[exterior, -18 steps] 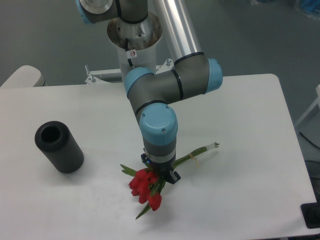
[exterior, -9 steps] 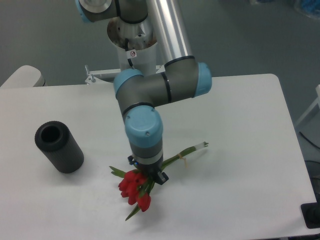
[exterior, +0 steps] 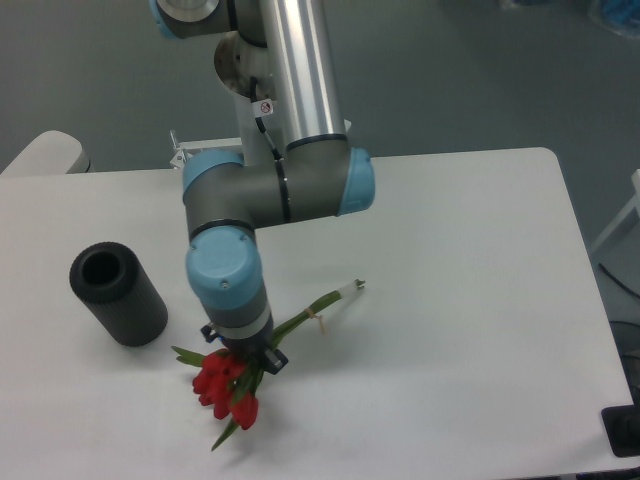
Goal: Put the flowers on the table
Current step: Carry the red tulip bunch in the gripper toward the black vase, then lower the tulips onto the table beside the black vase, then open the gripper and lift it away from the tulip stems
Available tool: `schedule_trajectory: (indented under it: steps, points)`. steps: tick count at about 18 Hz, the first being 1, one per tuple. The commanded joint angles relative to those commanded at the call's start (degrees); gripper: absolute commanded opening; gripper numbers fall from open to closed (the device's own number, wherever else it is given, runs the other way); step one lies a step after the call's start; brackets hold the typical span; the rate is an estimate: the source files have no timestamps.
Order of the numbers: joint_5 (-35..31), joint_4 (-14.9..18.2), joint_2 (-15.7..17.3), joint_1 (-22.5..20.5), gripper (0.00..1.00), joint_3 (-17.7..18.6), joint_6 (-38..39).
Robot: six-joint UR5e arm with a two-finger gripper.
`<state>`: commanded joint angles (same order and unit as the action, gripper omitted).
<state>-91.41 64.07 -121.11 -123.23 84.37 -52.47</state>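
I had the flowers [exterior: 228, 385] clamped in the pincer [exterior: 243, 357], gripped just behind the red heads, near the front left of the desk [exterior: 480, 300]. The stems trailed right and away, tip pointing toward mid-desk. My worry: if I let go while the bunch was tilted or off the surface, the heavy heads could tip and roll toward the near edge, which wasn't far. Swinging further left risked brushing the black cylinder [exterior: 117, 295] standing just beside the arm. What I couldn't see: the fingers themselves, buried under the wrist and blooms, and whether the heads were touching the desk or hanging just above it. The pale band was barely readable.
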Motion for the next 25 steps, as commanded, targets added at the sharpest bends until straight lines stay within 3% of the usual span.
schedule_trajectory:
  steps: [3, 6, 8, 9, 10, 18, 25]
  points:
    - [0.0, -0.8, -0.3, 0.1, 0.28, 0.0, 0.4]
    - [0.2, -1.1, -0.4, 0.1, 0.43, -0.1, 0.3]
    - [0.3, -1.1, -0.4, 0.0, 0.63, -0.1, -0.3]
    - [0.3, -1.1, -0.4, 0.1, 0.77, -0.1, -0.2]
    - [0.3, -1.2, -0.4, 0.0, 1.0, 0.0, -0.3]
    - [0.4, -1.4, -0.4, -2.2, 1.0, -0.4, -2.2]
    - [0.2, -0.9, -0.5, -8.8, 1.0, -1.1, -20.5]
